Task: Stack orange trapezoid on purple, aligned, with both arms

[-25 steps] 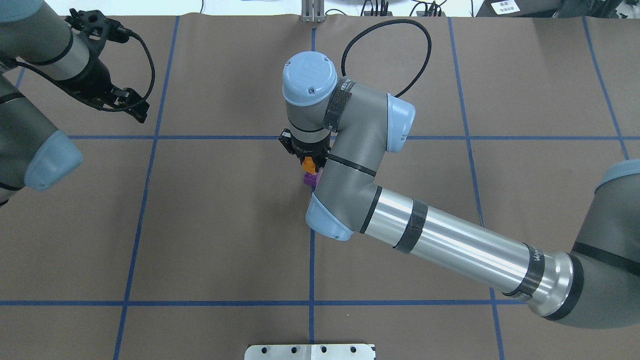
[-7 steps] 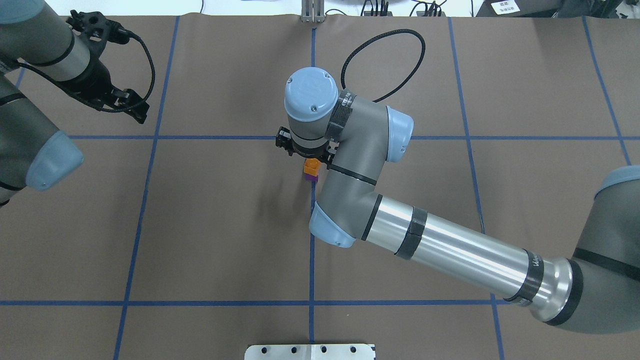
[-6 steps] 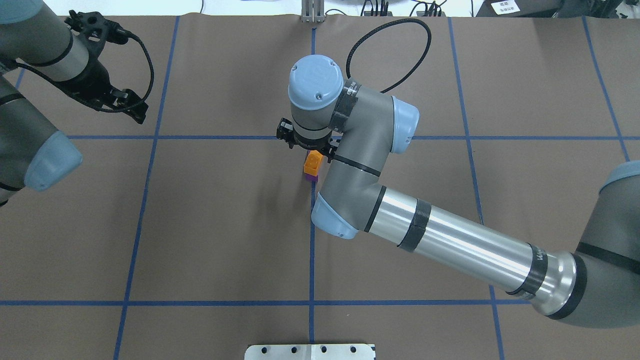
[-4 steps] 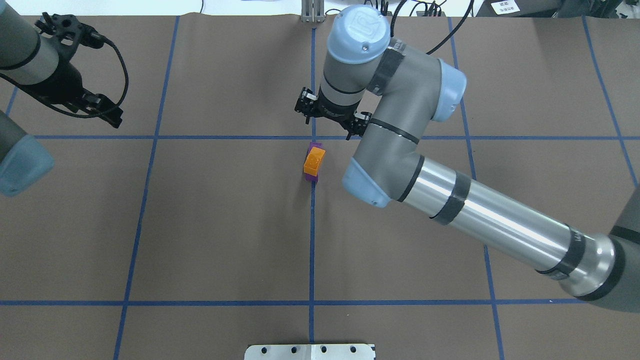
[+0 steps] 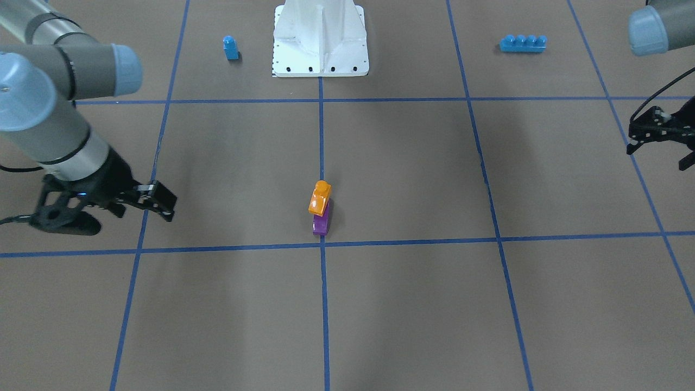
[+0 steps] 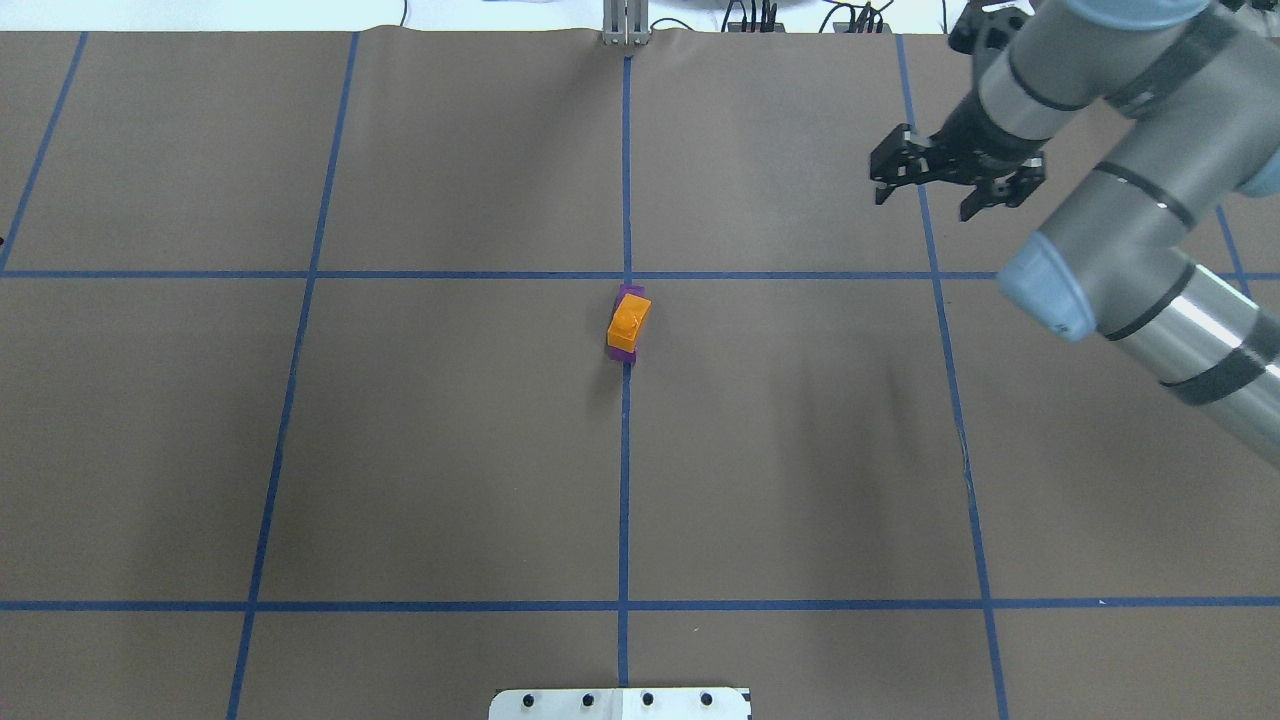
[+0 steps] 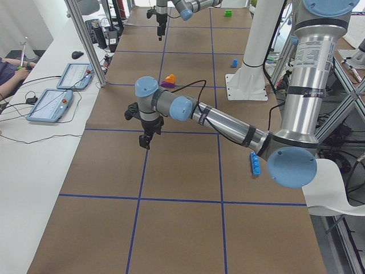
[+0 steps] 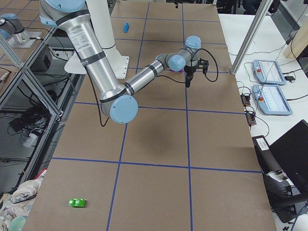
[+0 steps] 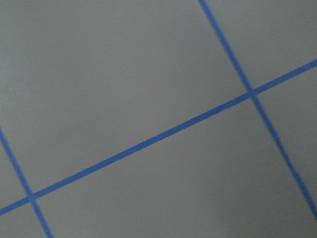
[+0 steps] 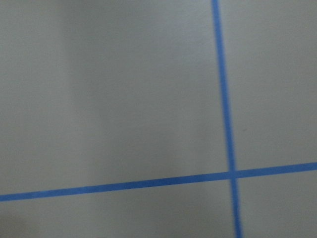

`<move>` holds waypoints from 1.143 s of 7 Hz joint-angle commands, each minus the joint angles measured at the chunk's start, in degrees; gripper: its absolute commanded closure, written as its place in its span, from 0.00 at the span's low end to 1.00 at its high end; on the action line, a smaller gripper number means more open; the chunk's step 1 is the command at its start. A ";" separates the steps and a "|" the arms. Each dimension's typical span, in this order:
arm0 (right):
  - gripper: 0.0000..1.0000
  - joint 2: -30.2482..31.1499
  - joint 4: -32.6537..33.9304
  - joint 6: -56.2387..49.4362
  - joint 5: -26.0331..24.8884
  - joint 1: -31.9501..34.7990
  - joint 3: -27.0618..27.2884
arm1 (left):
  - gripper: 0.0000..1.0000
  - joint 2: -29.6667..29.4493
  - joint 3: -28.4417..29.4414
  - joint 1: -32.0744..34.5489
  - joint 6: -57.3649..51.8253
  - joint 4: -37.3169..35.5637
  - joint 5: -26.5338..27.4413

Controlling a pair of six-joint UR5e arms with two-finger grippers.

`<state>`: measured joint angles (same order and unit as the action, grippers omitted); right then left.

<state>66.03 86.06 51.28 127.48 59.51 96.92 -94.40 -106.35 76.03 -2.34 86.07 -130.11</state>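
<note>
**Orange on purple, clear of both claws**

Note the orange trapezoid (image 5: pixel 320 199) seated on top of the purple (image 5: pixel 321 224), touching it, stud up. From overhead, looks twisted a little against the lower brick, with slivers of purple showing past both ends. Stands on the brown counter (image 6: pixel 400 450) just beside a crossing of blue tape lines (image 6: pixel 625 480), free of any grip.

Place the stack well apart from the right claw (image 6: pixel 923 205), off to that claw's left and nearer the robot's base. Read the right claw as released: prongs spread wide, nothing between them, hanging over bare counter beside a tape line.

Place the same stack well apart from the left claw (image 5: pixel 656 155) too, off to that claw's right, so roughly between the two. Read the left claw as released as well: prongs apart and empty, at the very edge of the front view.

Get nothing from either wrist camera beyond blurred counter and tape.

Further out, find a blue single-stud brick (image 5: pixel 231 47) and a long blue four-stud brick (image 5: pixel 523 43) back by the white base plate (image 5: pixel 320 60). One lies on each side of it, the single-stud one on the right claw's side and the long one on the left claw's, both well away from either claw. Spot a small green thing (image 8: pixel 77 202) near the counter's end beyond the right claw, too small to identify.
</note>
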 commanded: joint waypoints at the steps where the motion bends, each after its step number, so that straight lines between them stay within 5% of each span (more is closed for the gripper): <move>1: 0.00 13.45 -0.36 -24.54 5.13 13.64 0.03 | 0.00 3.96 1.22 4.73 -1.27 0.50 0.03; 4: 0.00 24.83 -4.47 -36.16 3.57 22.90 -2.41 | 0.00 8.70 4.74 10.10 -2.05 4.34 0.20; 8: 0.00 24.94 -3.45 -47.58 6.10 31.79 -9.19 | 0.00 8.27 7.99 10.36 -2.05 4.27 -0.15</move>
<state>90.86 81.64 5.37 132.42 89.20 89.44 -86.04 -99.19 86.31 -4.39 90.31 -130.20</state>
